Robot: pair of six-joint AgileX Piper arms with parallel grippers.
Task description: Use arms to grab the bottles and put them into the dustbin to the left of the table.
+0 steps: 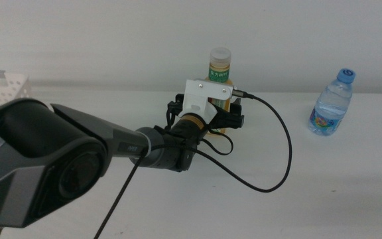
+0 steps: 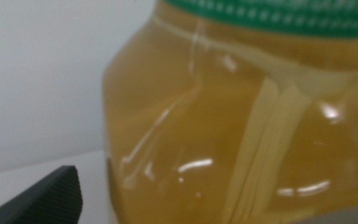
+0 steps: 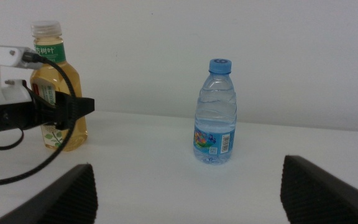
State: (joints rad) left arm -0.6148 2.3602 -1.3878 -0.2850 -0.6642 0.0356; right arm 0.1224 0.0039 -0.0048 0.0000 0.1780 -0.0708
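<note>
Middle view: the left gripper point(image 1: 223, 121) reaches around the upright juice bottle point(image 1: 220, 66) mid-desk point(image 1: 323, 179), its grip unclear, with the water bottle point(image 1: 332, 103) well right and the basket point(image 1: 5, 83) far left. Left wrist view: the juice bottle point(image 2: 241, 124) fills the frame beside one jaw. Right wrist view: the right gripper point(image 3: 188, 186), wide open and empty, faces the water bottle point(image 3: 216, 115).

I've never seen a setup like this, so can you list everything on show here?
Juice bottle: one, amber, green label, pale cap, upright mid-table.
Water bottle: one, clear, blue cap, upright, to the right.
Dustbin: one, white, perforated, at the left edge.
Table: one, white.
Left gripper: black, jaws either side of the juice bottle.
Right gripper: dark jaws wide apart, waiting, facing the water bottle.
</note>
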